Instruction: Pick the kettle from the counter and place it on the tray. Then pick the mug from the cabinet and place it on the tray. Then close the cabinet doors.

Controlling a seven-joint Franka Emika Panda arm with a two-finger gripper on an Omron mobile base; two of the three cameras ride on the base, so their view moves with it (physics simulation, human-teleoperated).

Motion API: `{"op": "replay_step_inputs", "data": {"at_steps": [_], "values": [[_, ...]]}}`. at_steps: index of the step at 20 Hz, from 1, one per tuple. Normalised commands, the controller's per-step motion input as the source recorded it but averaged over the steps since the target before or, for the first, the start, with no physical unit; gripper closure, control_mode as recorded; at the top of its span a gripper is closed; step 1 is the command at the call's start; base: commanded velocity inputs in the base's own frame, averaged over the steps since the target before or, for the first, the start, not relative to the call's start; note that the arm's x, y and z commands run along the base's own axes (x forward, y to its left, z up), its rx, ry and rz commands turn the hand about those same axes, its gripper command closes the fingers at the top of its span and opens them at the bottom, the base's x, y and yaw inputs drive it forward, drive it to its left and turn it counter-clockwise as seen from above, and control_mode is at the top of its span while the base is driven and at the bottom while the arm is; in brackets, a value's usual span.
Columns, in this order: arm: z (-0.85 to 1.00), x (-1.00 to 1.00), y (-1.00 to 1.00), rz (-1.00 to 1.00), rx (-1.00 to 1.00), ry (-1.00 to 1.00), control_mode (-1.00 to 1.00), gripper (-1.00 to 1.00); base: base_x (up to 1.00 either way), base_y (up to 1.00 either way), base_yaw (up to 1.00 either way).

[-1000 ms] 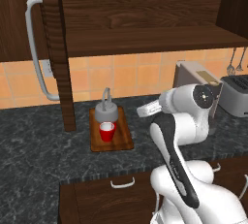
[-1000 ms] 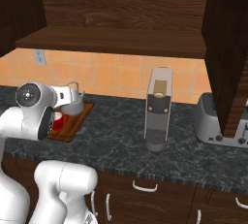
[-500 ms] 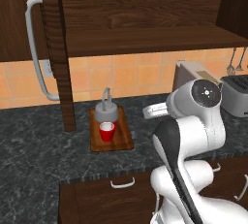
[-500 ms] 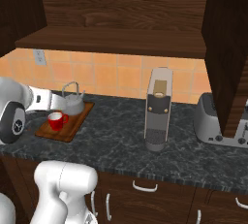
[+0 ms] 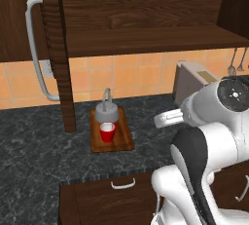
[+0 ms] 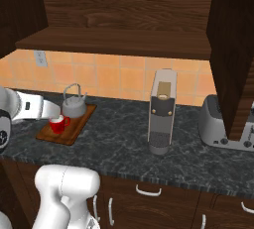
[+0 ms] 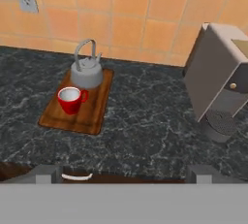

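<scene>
The grey kettle (image 5: 107,112) and the red mug (image 5: 107,132) both stand on the brown wooden tray (image 5: 118,141), which lies on the dark speckled counter (image 5: 44,156). The hand view looks down on the kettle (image 7: 86,72), the mug (image 7: 71,99) and the tray (image 7: 92,116) from a distance. My gripper (image 7: 121,174) is open and empty, its fingertips (image 7: 46,172) wide apart, well back from the tray and above the counter's front edge. The cabinet (image 5: 146,19) above is open. Its left door (image 5: 19,24) and right door (image 6: 233,49) stand swung out.
A tall grey coffee machine (image 6: 162,111) stands on the counter right of the tray (image 6: 74,129), with a toaster (image 6: 221,124) further right. Utensils (image 5: 236,61) hang on the tiled wall. Drawers with small handles (image 5: 122,184) run below the counter.
My arm has pulled back from the tray, with the hand drawing away to the right in the left base view. Kettle and mug stay put on the tray.
</scene>
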Motion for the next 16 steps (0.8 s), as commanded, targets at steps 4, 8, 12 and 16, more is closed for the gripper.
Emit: {"op": "replay_step_inputs", "data": {"at_steps": [4,8,12,16], "values": [[0.00,-0.56,0.00,0.42,-0.06,-0.08,-1.00,-1.00,0.00,0.00,0.00],[0.05,-0.53,0.01,0.16,0.28,-0.03,-1.00,-1.00,0.00,0.00,0.00],[0.00,-0.65,0.03,0.00,0.55,0.00,-1.00,-1.00,0.00,0.00,0.00],[0.00,-0.66,0.05,0.00,0.51,0.00,-1.00,-1.00,0.00,0.00,0.00]]}}
